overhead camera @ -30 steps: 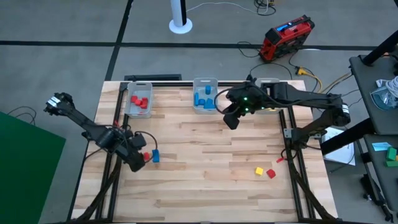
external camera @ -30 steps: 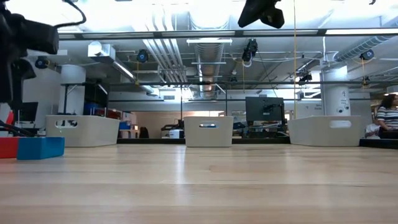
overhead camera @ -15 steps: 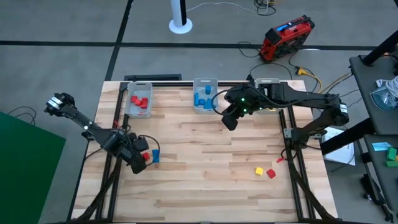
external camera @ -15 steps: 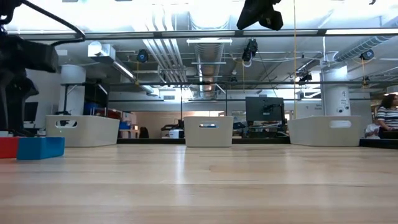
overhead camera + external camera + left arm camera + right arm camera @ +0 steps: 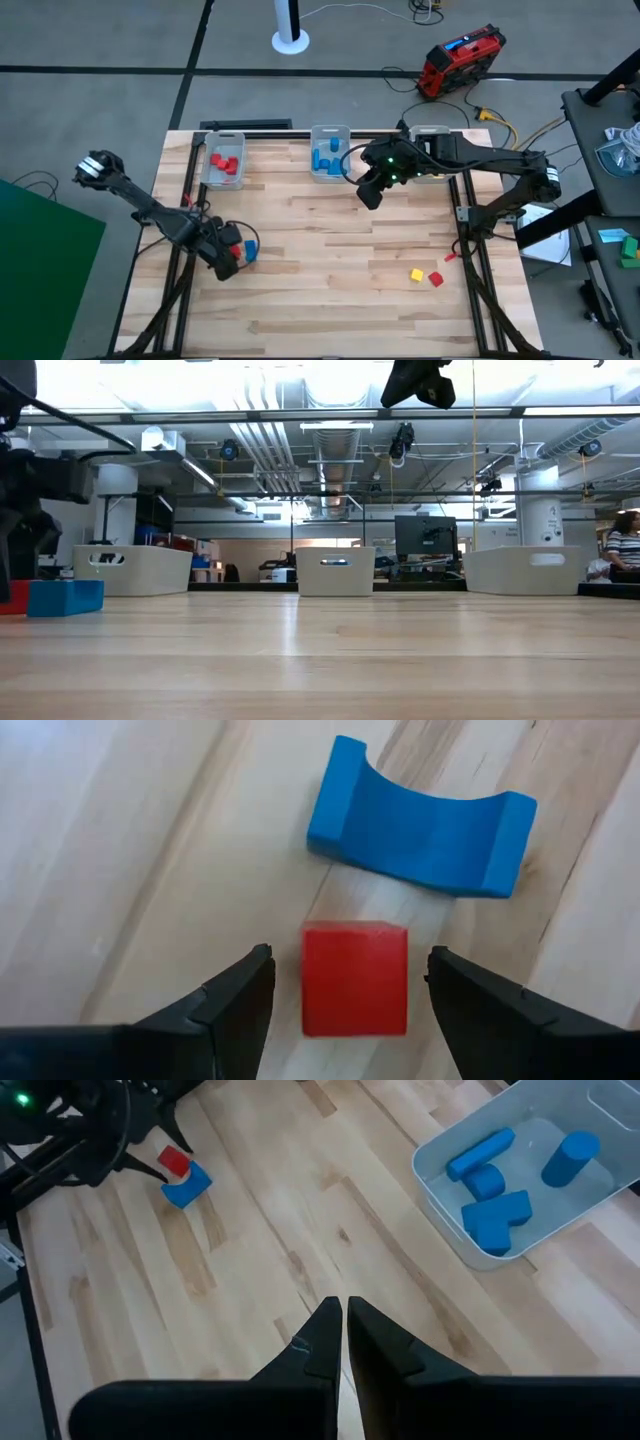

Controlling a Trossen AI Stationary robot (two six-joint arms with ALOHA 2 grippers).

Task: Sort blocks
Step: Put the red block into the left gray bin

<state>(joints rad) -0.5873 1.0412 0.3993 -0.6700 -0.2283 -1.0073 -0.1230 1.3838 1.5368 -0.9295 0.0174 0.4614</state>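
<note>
A red cube (image 5: 354, 978) lies flat on the wooden table, right beside a blue arch-shaped block (image 5: 420, 820), near the table's left edge. My left gripper (image 5: 350, 965) is open and low over the cube, with one finger on each side and a gap to each. In the high view the left gripper (image 5: 228, 262) partly covers the red cube (image 5: 237, 252), which lies next to the blue block (image 5: 250, 249). My right gripper (image 5: 370, 195) is shut and empty. It hangs high over the table near the bin of blue blocks (image 5: 330, 152).
Three clear bins stand along the far edge: one with red blocks (image 5: 224, 160), the middle one with blue blocks, and a third (image 5: 432, 132) partly under the right arm. A yellow block (image 5: 416, 274) and a red block (image 5: 436, 278) lie at the near right.
My left gripper has come down and moved a little toward the table's near edge. Its open fingers now straddle the red cube. The blocks have not moved.
</note>
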